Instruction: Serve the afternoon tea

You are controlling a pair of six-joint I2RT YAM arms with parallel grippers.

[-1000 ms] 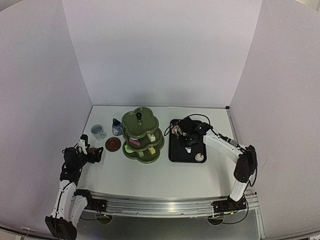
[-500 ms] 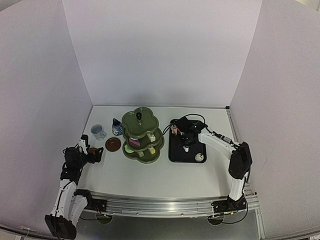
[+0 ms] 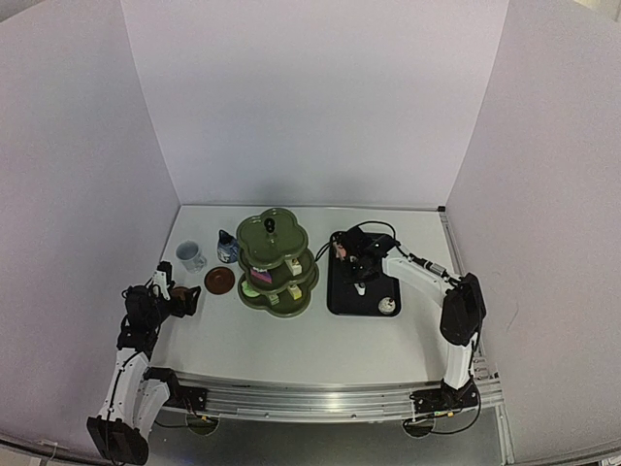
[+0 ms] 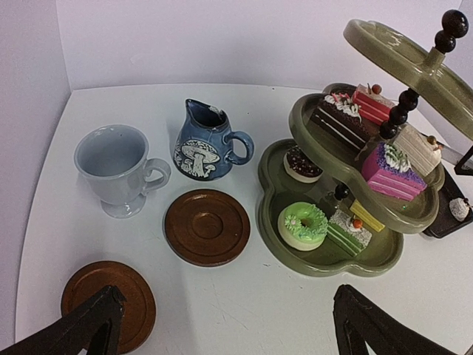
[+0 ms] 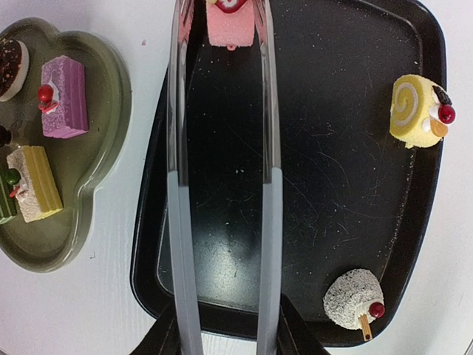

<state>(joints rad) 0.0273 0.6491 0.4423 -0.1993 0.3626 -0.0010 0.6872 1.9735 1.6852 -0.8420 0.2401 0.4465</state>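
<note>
The dark green three-tier stand point(image 3: 277, 262) holds several small cakes, among them a green doughnut point(image 4: 303, 225) on its bottom tier point(image 5: 103, 89). My right gripper point(image 5: 225, 336) is shut on metal tongs point(image 5: 177, 222) over the black tray point(image 5: 332, 185). A pink cake point(image 5: 230, 22) sits between the open tong tips. A yellow roll point(image 5: 417, 111) and a white coconut cake point(image 5: 355, 299) lie on the tray. My left gripper point(image 4: 229, 310) stands open and empty by one brown coaster point(image 4: 107, 303). The other coaster point(image 4: 207, 226), the white mug point(image 4: 118, 168) and the blue pot point(image 4: 205, 142) stand left of the stand.
White walls close in the table on the left, back and right. The black tray point(image 3: 364, 291) sits right beside the stand. My right arm point(image 3: 456, 311) reaches in from the table's right side.
My right gripper with the tongs has shifted a little left, toward the stand. The left arm has not moved.
</note>
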